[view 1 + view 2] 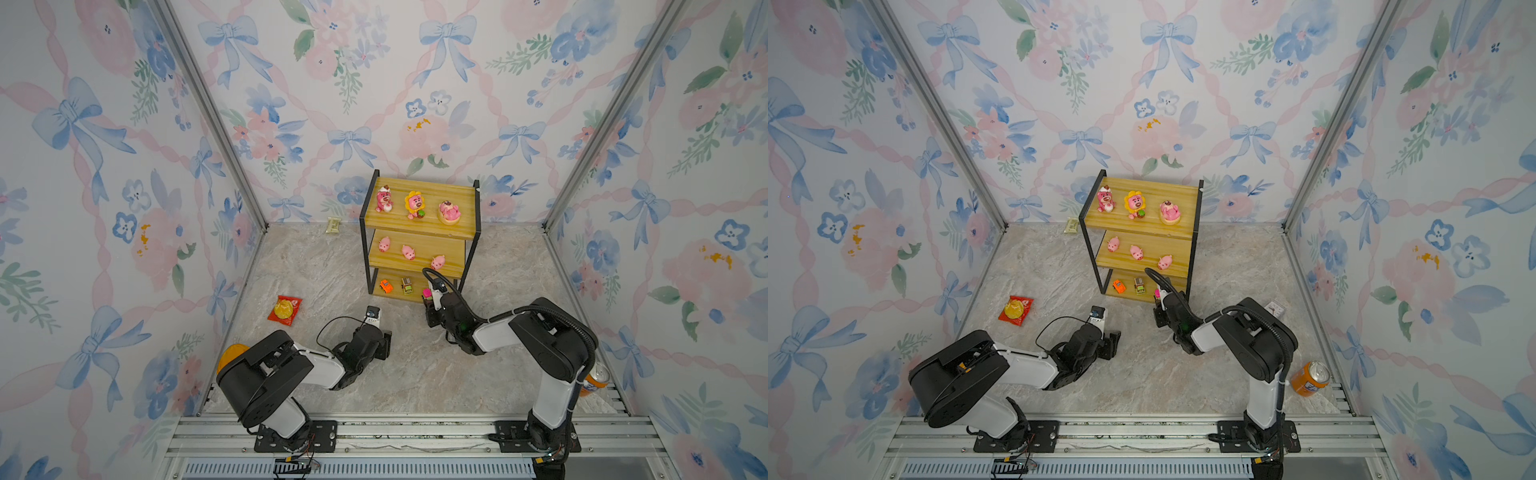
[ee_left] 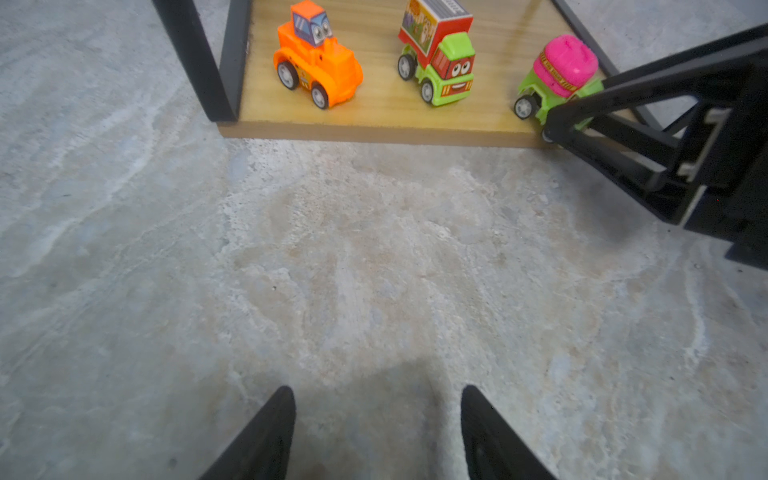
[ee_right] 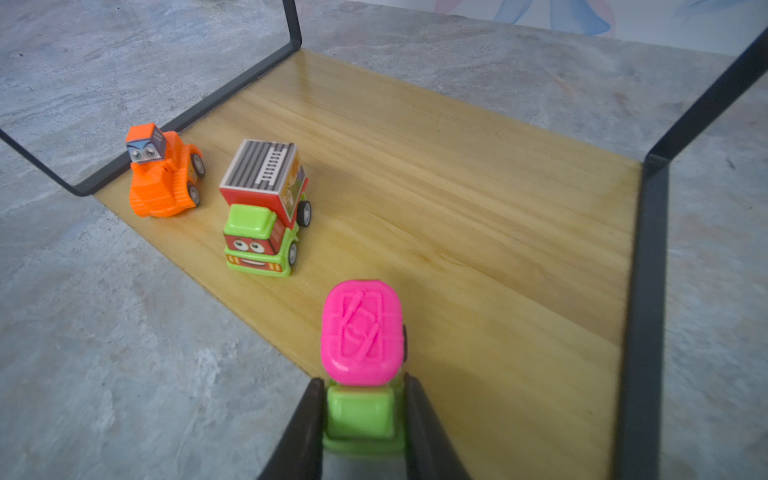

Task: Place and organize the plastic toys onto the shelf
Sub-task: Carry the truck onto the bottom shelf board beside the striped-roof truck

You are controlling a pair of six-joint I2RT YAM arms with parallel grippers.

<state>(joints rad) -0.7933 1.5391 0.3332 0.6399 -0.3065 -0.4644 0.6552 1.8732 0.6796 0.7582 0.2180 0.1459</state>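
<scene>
Bright, even light, soft faint shadows — wrist views blurred and stretched toward edges.

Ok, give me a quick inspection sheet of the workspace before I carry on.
Surface: marble-look tabletop, no damage seen.
Job's things: shelf holds three pink bears on the top board, three pigs on the middle board, orange car and truck on the bottom board; pink-green car at its front edge.
Clutter: red snack packet, wrapper by the back wall, soda can, orange-lidded jar partly behind the left arm.
Hands: left hand open, empty; right hand shut on pink-green car.
Cables: left cable loop over the table; right cable loop arcs near the middle board.
Surroundings: floral walls, aluminium rail.
</scene>
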